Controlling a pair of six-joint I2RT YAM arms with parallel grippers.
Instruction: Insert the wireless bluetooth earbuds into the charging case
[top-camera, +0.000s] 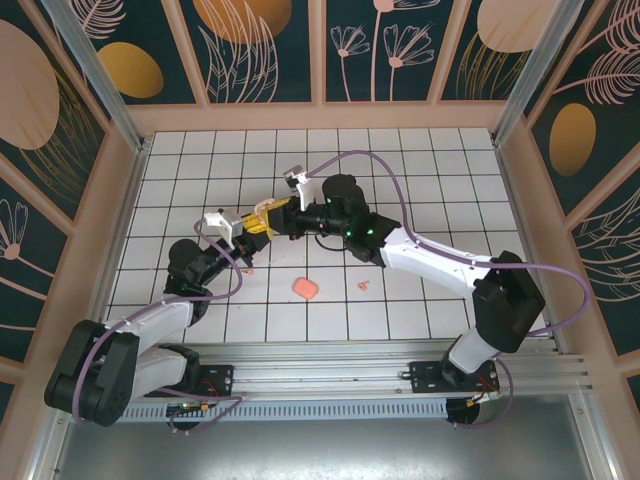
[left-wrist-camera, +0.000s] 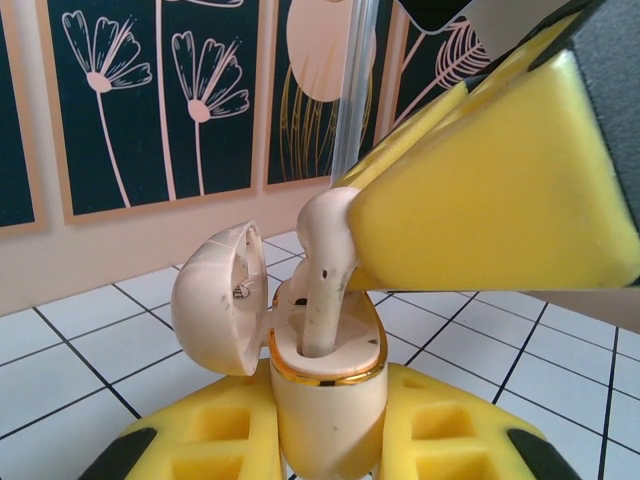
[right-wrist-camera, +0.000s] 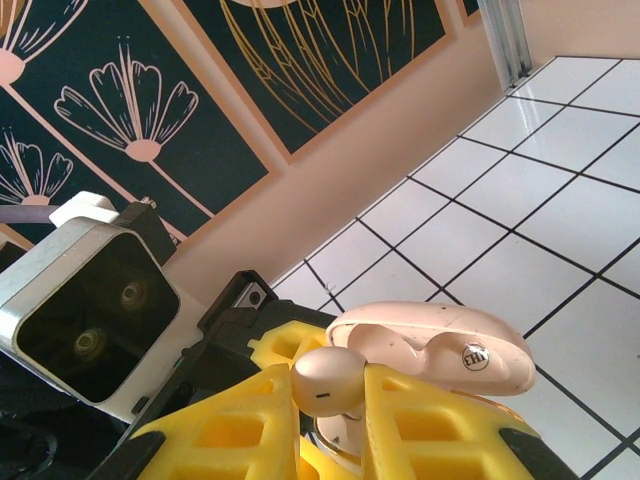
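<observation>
Yellow left fingers (left-wrist-camera: 200, 445) sit closest to you in the left wrist view, low in the picture. Beneath them runs a white surface (top-camera: 420, 170) ruled in a dark grid. It is boxed in by dark teal walls (top-camera: 260, 50) painted with peach flowers.

Those left fingers are closed around the cream charging case (left-wrist-camera: 325, 400), one on either side, holding it upright. Its lid (left-wrist-camera: 215, 300) hangs open at 9 o'clock.

Your right fingers (left-wrist-camera: 480, 180) reach in from 2 o'clock, pinched on a cream earbud (left-wrist-camera: 325, 250). The earbud's stem runs down into the case's well, and its head stands above the gold rim (left-wrist-camera: 330, 375).

From the right wrist view, the earbud's rounded head sits between the two yellow fingers, with the lid just behind at 2 o'clock.

Seen from above, both arms meet at 9 o'clock of the grid's centre. A salmon-pink piece (top-camera: 306, 289) lies on the surface at 5 o'clock of them, well apart.
</observation>
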